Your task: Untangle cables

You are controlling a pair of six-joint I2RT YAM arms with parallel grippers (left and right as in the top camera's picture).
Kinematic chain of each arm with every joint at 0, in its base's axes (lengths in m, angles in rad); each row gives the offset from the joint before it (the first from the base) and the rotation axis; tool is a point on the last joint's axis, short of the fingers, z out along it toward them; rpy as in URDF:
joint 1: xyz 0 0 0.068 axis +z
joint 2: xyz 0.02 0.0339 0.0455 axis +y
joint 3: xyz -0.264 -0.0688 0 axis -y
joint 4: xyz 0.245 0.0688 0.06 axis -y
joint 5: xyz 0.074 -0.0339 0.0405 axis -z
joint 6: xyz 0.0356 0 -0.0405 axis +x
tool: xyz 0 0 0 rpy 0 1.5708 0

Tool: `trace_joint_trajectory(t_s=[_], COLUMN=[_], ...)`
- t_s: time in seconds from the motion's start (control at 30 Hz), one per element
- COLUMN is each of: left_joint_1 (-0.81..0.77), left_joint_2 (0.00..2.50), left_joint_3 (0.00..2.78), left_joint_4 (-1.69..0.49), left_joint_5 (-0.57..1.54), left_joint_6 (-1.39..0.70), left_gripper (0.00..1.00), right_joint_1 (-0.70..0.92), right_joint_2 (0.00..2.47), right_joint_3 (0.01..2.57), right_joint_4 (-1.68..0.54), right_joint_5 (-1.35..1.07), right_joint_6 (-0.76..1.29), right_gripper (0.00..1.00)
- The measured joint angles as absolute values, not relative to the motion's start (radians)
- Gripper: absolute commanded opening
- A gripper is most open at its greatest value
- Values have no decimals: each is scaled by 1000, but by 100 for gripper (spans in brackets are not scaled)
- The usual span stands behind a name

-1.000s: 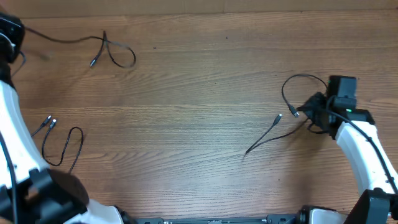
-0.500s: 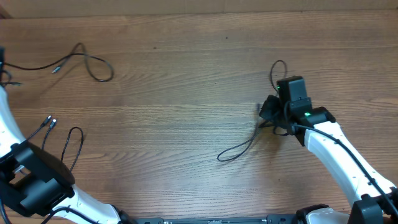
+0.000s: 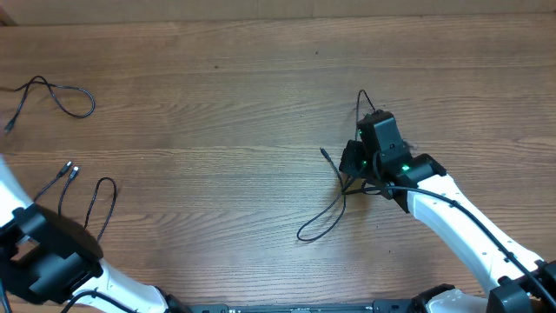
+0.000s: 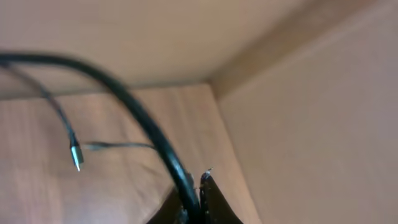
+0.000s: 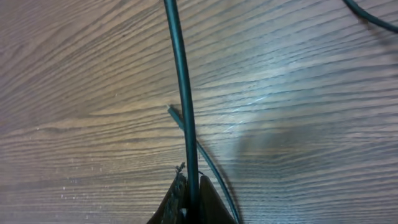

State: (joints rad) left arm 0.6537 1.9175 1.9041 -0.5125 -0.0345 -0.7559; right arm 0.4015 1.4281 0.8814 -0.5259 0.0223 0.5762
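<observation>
The right fingers [image 5: 203,198] are clamped shut on a thin black rubbery cable [image 5: 181,74], probably to let it go here over the wooden bench [image 3: 226,104]. The left fingers [image 4: 209,199] pinch another thin black cord [image 4: 134,106]. Only overhead shows a third looped black cable [image 3: 95,204] lying loose at the left.

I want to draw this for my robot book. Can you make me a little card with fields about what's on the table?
table: brown wood
cables: three thin black ones, lying apart
far cable: top left, runs off the left edge; it seems to be the one in the left jaws
near cable: left side, loose, with two silver plugs
right cable: pinched in the right jaws, loop trailing on the table
left jaws: shut on a cable, seen only from the wrist
right jaws: shut
</observation>
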Motion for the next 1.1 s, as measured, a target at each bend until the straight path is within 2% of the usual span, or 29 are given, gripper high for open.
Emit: trace_joint_trajectory(t_s=[0.07,0.1,0.13,0.17,0.33,0.4,0.43,0.53,0.6,0.8,0.97,1.1], left_joint_1=[604,582,552,531,442,431,432,441,450,462,438,402], left_joint_2=[1933,1945,1966,1985,2098,2127,2131,2130,2130,2124,2065,1914], left_joint_3=[1906,1908,1911,1912,1913,1912,1912,1912,1912,1912,1912,1912], left_joint_4=[-510,-509,-511,-517,-620,-659,-671,-681,-685,-674,-714,-794], left_joint_5=[-17,-10,-4,1,28,56,74,205,331,818,976,1008], left_joint_6=[-746,-751,-748,-748,-748,-748,-748,-748,-748,-692,-587,-471], left_gripper=[48,68,94,100,99,100,99,99,100,100,100,100], right_joint_1=[408,410,412,413,414,414,414,414,414,414,414,414], right_joint_2=[1430,1430,1430,1430,1430,1430,1430,1430,1430,1430,1430,1420], right_joint_3=[881,881,881,881,881,881,881,881,881,881,883,929], right_joint_4=[-527,-527,-527,-527,-544,-557,-564,-579,-578,-579,-578,-598], right_joint_5=[17,10,4,-2,-46,-55,-58,-70,-84,-126,-158,-169], right_joint_6=[575,576,576,575,576,576,576,576,577,575,575,575], right_gripper=[4,4,4,4,4,12,21,59,100,100,100,100])
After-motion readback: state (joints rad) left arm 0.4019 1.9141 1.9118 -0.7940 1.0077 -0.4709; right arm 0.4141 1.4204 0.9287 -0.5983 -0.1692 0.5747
